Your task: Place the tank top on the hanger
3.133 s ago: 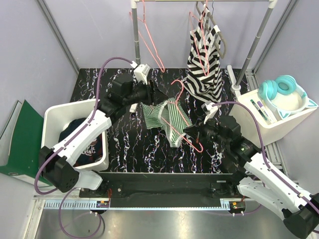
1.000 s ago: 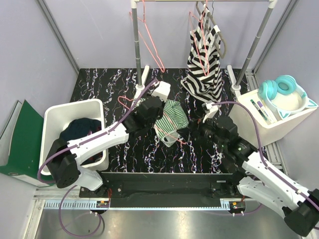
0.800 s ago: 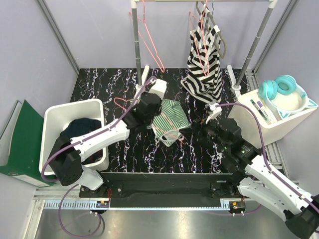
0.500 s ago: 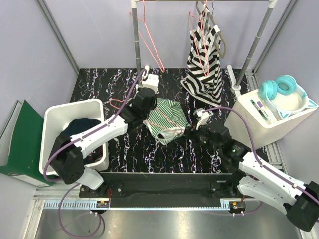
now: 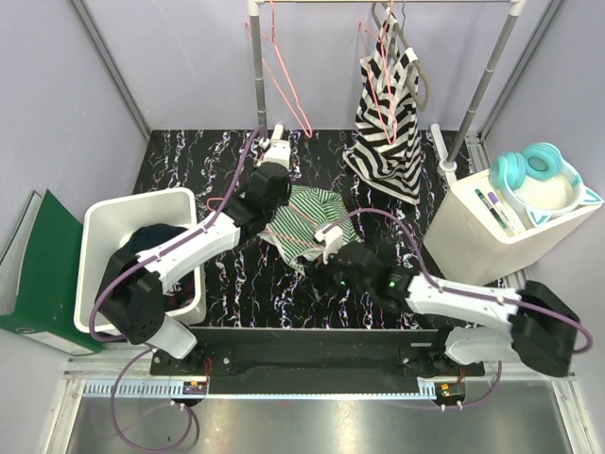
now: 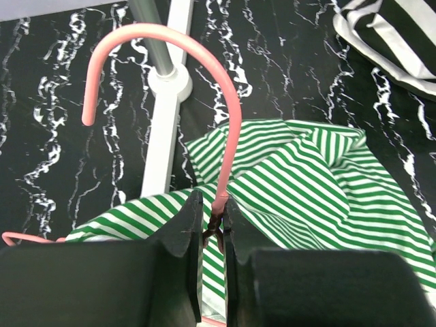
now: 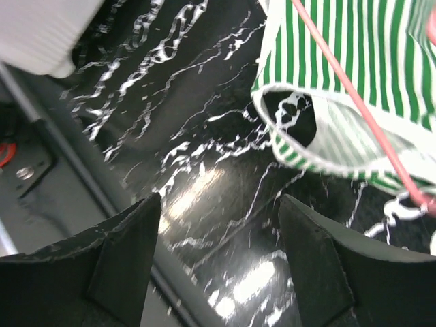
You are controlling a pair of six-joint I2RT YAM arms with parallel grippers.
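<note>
The tank top (image 5: 304,216), green-and-white striped, lies bunched on the black marbled table with the pink hanger (image 5: 216,200) threaded into it. My left gripper (image 5: 269,197) is shut on the hanger's twisted neck. In the left wrist view, the gripper (image 6: 212,204) pinches that neck, the hook (image 6: 228,102) curves up and left, and the tank top (image 6: 306,177) spreads to the right. My right gripper (image 5: 319,267) hovers open at the top's near edge. In its wrist view the gripper (image 7: 219,204) holds nothing, while the tank top (image 7: 340,61) and hanger wire (image 7: 354,102) lie ahead at upper right.
A white bin (image 5: 104,213) holding a dark garment stands at the left. A clothes rack at the back carries a black-and-white striped garment (image 5: 389,104) and spare pink hangers (image 5: 284,76). A white box with teal headphones (image 5: 529,175) sits at the right.
My right arm has swung left and nearer, now at the tank top's front edge, its jaws much wider. The left gripper has moved lower and a little left and closed on the hanger.
</note>
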